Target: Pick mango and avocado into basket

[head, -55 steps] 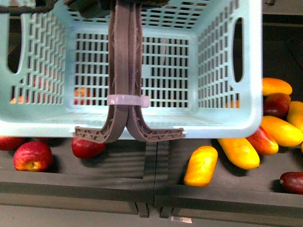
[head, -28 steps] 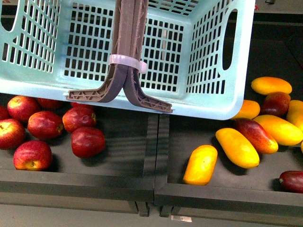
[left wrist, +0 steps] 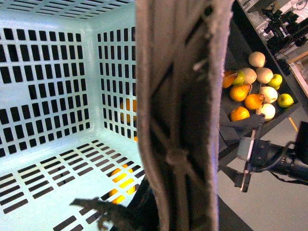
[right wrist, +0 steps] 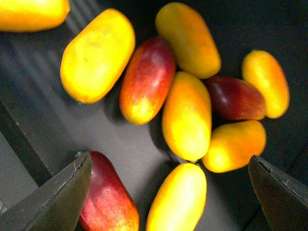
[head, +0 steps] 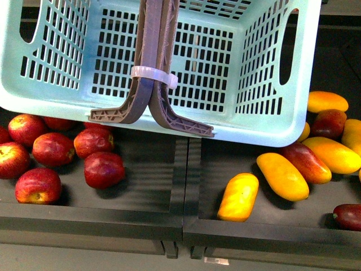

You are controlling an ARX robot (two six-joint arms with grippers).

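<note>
The light teal basket (head: 254, 121) hangs tilted above the crates and fills the top of the front view. My left gripper is shut on its brown-grey handles (left wrist: 178, 120), which are bound with a white tie (head: 153, 76); its fingers are hidden behind them. The inside of the basket (left wrist: 48, 144) holds no fruit. My right gripper (right wrist: 172, 195) is open above a pile of mangoes. A plain yellow mango (right wrist: 177, 204) lies between its fingertips (right wrist: 60, 199). More plain yellow mangoes (head: 238, 197) lie in the right crate. No avocado is in view.
Red apples (head: 104, 168) lie in the left crate under the basket. Red-blushed mangoes (right wrist: 108, 202) lie among the yellow ones, one against my right gripper's left finger. A dark divider (head: 189, 180) splits the two crates. A far crate holds oranges and pale fruit (left wrist: 252, 89).
The basket has risen and tilted, uncovering the apples in the left crate. In the last half second it shifted slightly right and down.
</note>
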